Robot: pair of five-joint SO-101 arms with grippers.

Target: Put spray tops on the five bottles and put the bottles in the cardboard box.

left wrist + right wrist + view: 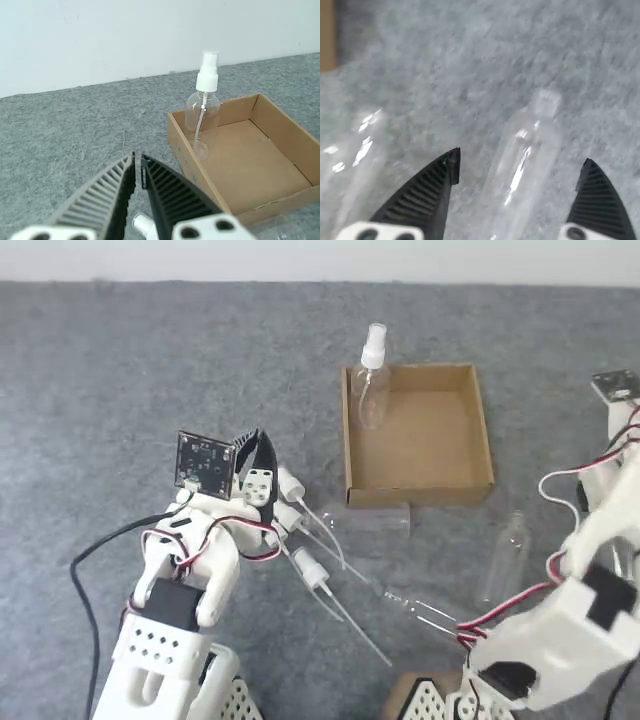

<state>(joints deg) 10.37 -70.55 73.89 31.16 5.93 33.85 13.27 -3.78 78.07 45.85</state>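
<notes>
Overhead, wrist views low, sharing box [430, 445]

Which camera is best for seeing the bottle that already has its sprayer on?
The left wrist view: the capped bottle stands upright in the cardboard box's far corner, side-on, its dip tube visible. The high view shows it from above. The right wrist view faces a capless bottle on the carpet instead.

Upright bottle [370, 390] crowds one box [420, 495] corner; rest open.

Bare robot test bench, lab-like; grey felt table cover [120, 350]; plain white wall [100, 35] behind
</notes>
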